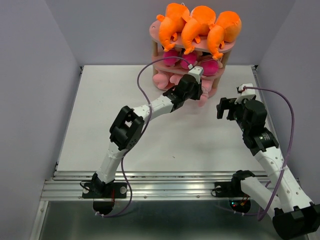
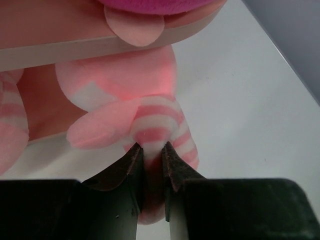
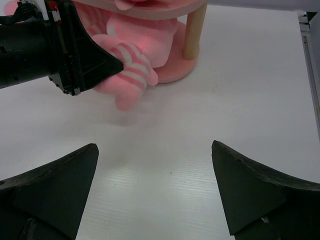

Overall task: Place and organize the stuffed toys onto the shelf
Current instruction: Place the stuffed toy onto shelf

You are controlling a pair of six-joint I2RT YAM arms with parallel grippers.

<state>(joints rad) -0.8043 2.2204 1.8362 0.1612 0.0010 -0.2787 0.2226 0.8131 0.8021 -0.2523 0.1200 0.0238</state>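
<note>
Near edge, 6 o'clock: metal rail [image 1: 165, 187] with two arm bases bolted to it.

Right end effector [image 3: 154, 146]: fingers wide apart, nothing between them. It hovers over the bare white surface [image 1: 110, 100], about 5 o'clock of the shelf [image 1: 227, 49].

Left end effector [image 2: 152, 147]: clamped tight on the striped limb of one pink pig [image 2: 125, 75] at the 6 o'clock side of the shelf's bottom tier. Pig's body sits under the middle tier, limb out over the surface.

Shelf at 12 o'clock, far edge, three tiers.
- Top: three orange monsters [image 1: 200, 25] side by side, overhanging.
- Middle: three magenta dolls [image 1: 189, 60], partly hidden.
- Bottom: at least two pigs, with the second pig [image 1: 162, 80] at 9 o'clock of the held one.

Grey walls on three sides.
</note>
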